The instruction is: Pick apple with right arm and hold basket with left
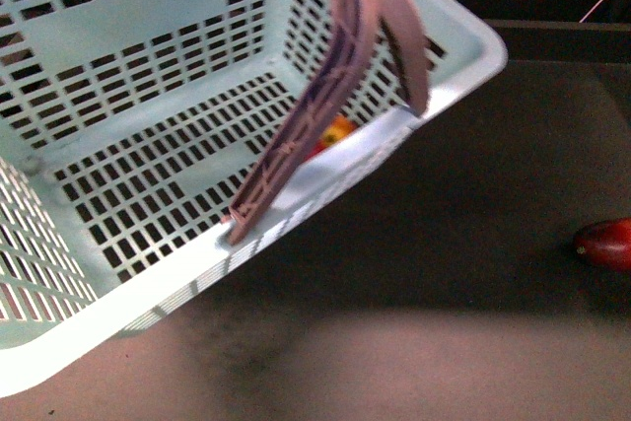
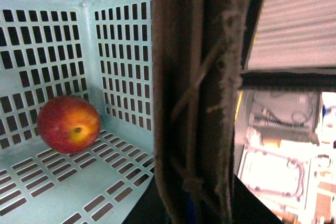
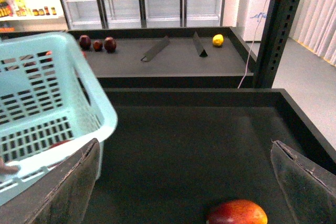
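Right gripper: spread wide, empty, just beside basket rim.
Left gripper: closed on basket handle, holding basket.
Apple: inside basket, on floor near corner.
Advised: level tilted basket, hold handle steady, ignore maroon fruit outside basket.

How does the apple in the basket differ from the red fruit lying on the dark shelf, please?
The apple lies inside the basket, on its slotted floor; the red fruit lies outside it on the dark shelf. The apple looks round, the red fruit more elongated. The apple shows a yellow patch around its stem dimple; the red fruit looks darker red in the front view. Both are reddish fruits.
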